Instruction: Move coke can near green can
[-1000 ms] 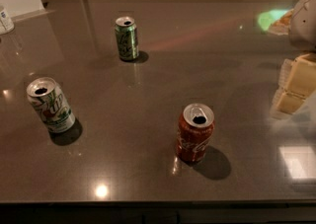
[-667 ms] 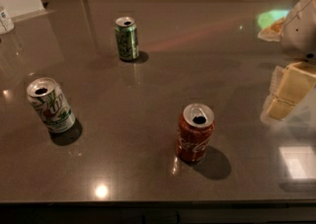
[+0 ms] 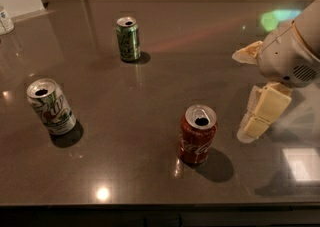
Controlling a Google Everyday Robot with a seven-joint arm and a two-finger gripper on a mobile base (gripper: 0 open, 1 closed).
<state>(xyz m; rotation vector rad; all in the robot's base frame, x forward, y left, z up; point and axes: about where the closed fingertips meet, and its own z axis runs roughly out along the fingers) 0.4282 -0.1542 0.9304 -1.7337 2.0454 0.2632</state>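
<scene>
The coke can (image 3: 198, 135), red with white script and an open silver top, stands upright on the dark table at the front centre. The green can (image 3: 128, 39) stands upright at the back, left of centre, well apart from the coke can. My gripper (image 3: 245, 93) comes in from the right edge and hangs just right of the coke can, at about its height, without touching it. It is open and empty, with one pale finger (image 3: 247, 52) further back and the other (image 3: 262, 113) nearer the front.
A mostly white can with a green and red logo (image 3: 50, 106) stands at the front left. A small white object (image 3: 5, 20) sits at the far left edge. The dark glossy table (image 3: 150, 86) ends at the front edge just below the coke can.
My gripper has moved left from the right edge, closer to the coke can. The cans have not moved.
</scene>
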